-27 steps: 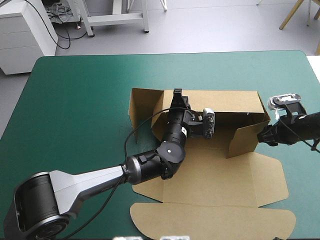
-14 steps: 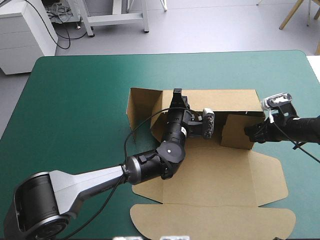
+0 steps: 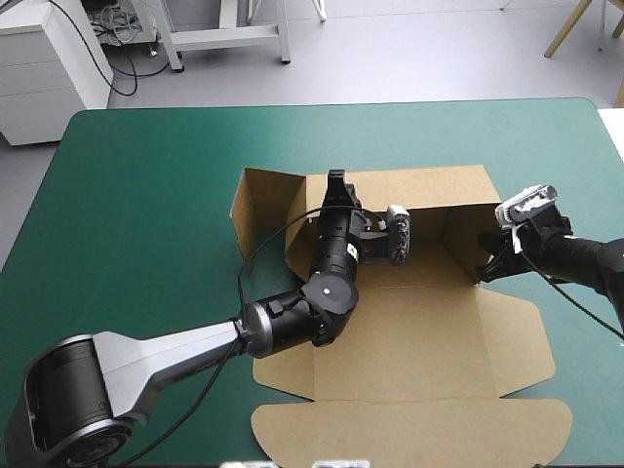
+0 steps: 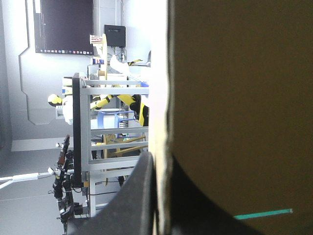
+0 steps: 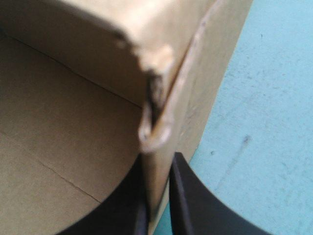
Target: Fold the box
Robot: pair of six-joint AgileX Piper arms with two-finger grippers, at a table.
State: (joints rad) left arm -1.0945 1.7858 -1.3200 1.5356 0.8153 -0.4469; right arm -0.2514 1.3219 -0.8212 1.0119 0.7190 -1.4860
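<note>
box [image 3: 419, 331] centre-right in frame, lid flat toward the bottom edge; left gripper [image 3: 335, 177] looks clamped on its back wall at upper centre, right gripper [image 3: 485, 270] pinching the raised right-side wall.

The left arm [image 3: 166, 356] has a long silver-grey link with a smooth shell that narrows along its length. At its thick end sits a fat black drum-shaped joint [image 3: 60, 414]. Past the grey link the arm is all black: short rounded segments, then a round elbow cap [image 3: 327, 292] marked with a small white dot. The black cylindrical forearm [image 3: 341, 249] carries a small white label. The right arm [image 3: 585, 258] is slimmer and black throughout, with a matte finish. The left gripper [image 4: 160, 196] has narrow black fingers [image 4: 137, 203], straight and angular. The right gripper [image 5: 157, 208] has fingers [image 5: 198, 205] of the same kind, black with angular edges.
</note>
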